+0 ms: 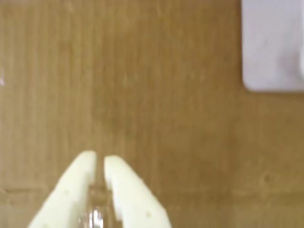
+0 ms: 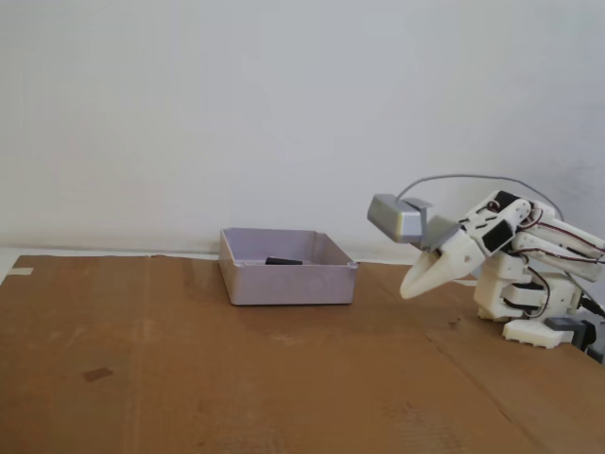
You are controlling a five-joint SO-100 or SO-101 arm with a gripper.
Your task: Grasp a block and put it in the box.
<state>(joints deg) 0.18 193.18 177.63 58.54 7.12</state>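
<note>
right of the box [image 2: 288,281], where the block [image 2: 283,261] already lies, the empty gripper [image 2: 408,288], fingers nearly together, should simply park clear.

End effector [image 1: 99,159] closed (folded low).

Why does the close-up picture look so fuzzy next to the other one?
The wrist view is soft all over: the gripper tips, the cardboard and the box corner lack crisp edges. The fixed view is sharper under even, flat light, with a faint shadow beside the box; the block inside stays readable.
</note>
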